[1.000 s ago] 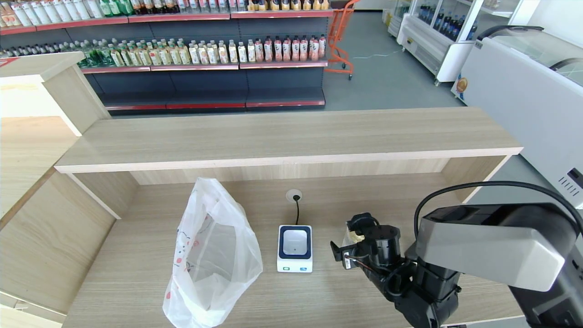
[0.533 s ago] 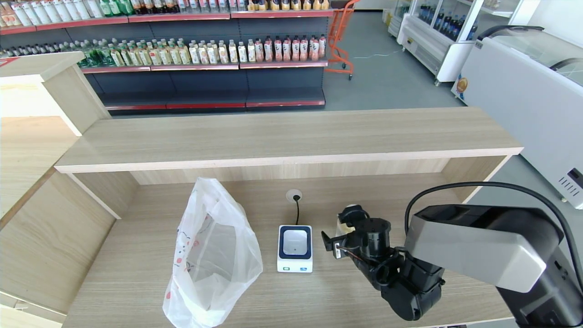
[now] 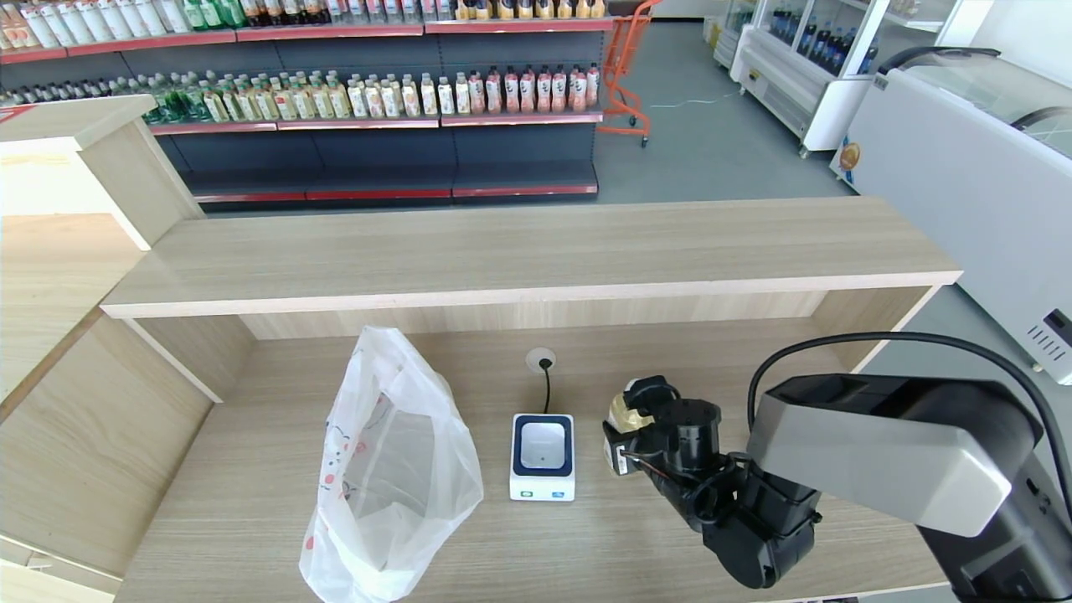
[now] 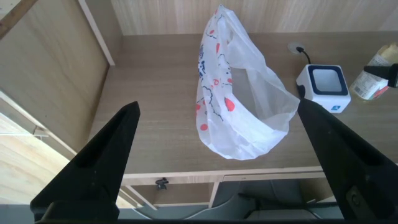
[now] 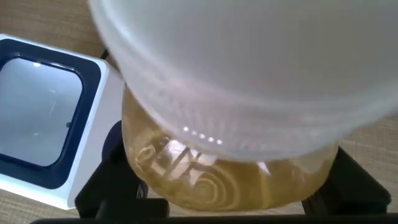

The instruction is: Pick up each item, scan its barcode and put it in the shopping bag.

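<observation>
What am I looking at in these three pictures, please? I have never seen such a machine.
This is a two-armed robot at a light wooden shop counter. The wide picture comes from a camera on its head; the other two come from cameras on its wrists. On the counter stand a translucent white plastic shopping bag with red print and a small white barcode scanner with a dark blue window frame. The right gripper is shut on a clear bottle of yellowish liquid, beside the scanner. The left gripper is open and holds nothing.

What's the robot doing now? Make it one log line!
right end effector: shut on bottle | bottle: beside scanner | shopping bag: open
</observation>
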You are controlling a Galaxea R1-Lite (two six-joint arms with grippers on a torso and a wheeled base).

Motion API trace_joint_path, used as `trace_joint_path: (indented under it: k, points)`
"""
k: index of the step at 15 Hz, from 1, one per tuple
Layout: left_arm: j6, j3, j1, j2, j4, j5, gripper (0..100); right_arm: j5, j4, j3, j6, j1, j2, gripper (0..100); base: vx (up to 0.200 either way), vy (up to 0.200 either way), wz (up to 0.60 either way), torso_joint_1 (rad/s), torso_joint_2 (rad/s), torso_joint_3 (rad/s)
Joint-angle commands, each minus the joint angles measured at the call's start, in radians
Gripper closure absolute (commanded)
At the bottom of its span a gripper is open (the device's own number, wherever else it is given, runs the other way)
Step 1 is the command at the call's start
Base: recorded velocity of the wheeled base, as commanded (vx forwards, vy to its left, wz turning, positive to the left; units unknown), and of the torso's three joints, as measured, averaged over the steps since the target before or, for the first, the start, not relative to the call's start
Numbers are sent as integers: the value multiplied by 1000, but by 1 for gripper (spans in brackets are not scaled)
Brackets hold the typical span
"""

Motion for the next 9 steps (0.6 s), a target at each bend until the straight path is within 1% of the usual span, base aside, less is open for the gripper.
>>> trace_joint_path:
  k: [1, 4, 6, 7, 8, 9]
  points:
    - [0, 0, 0, 0, 0, 0, 0, -3, -1, 15, 0, 2, -5, 100, 0, 0, 0, 0, 0, 0]
    - [0, 0, 0, 0, 0, 0, 0, -18, -3, 35, 0, -3, -10, 100, 0, 0, 0, 0, 0, 0]
    - [0, 0, 0, 0, 0, 0, 0, -6, 0, 56, 15, -23, -62, 100, 0, 0, 0, 0, 0, 0]
    - [0, 0, 0, 0, 0, 0, 0, 54, 16, 87, 87, -38, -146, 100, 0, 0, 0, 0, 0, 0]
    - [0, 0, 0, 0, 0, 0, 0, 132, 65, 118, 145, -58, -239, 100, 0, 0, 0, 0, 0, 0]
    - [0, 0, 0, 0, 0, 0, 0, 180, 109, 134, 159, -81, -300, 100, 0, 0, 0, 0, 0, 0]
